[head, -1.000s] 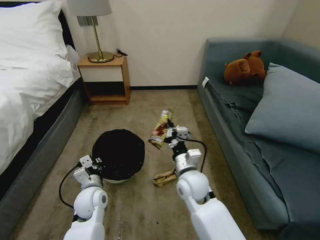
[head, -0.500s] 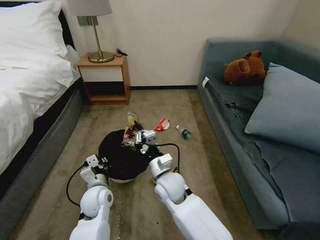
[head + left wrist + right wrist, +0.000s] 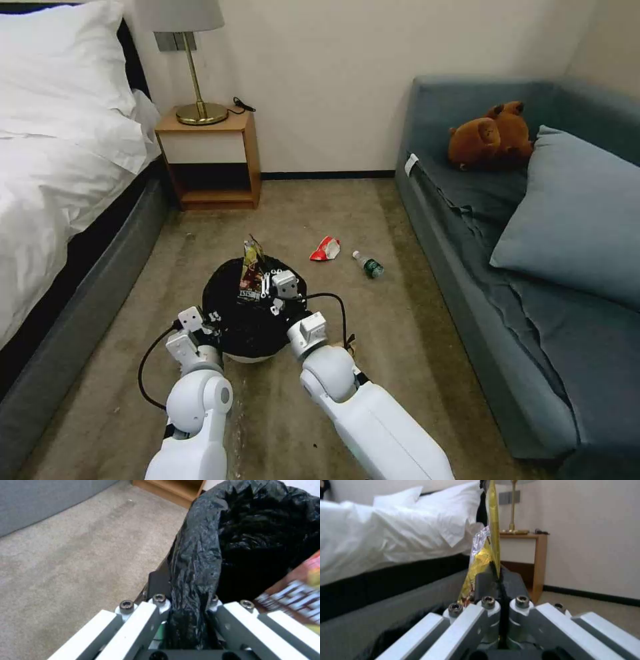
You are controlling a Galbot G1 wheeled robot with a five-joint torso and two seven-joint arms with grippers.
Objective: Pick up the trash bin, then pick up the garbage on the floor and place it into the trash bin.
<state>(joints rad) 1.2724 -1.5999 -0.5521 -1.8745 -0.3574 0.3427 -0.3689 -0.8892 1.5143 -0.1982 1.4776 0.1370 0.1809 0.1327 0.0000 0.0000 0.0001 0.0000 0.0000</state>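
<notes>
The bed (image 3: 47,200) cuts off at the left edge of the head view and the sofa (image 3: 533,280) at the right, leaving a strip of carpet (image 3: 400,347) between them. The trash bin (image 3: 250,313) is held up over that carpet near the robot, its white body mostly hidden under the black bag. The left gripper (image 3: 212,319) is clenched on the bin's near rim. The right gripper (image 3: 265,288) pinches the snack packet (image 3: 251,273) upright over the bin's mouth; half a second ago it hung slightly farther right. The brown paper bag (image 3: 349,343) is nearly hidden behind the right arm. Beyond the bin lie the red-white wrapper (image 3: 325,248) and, just beside it, the small bottle (image 3: 368,264), with open carpet around them
</notes>
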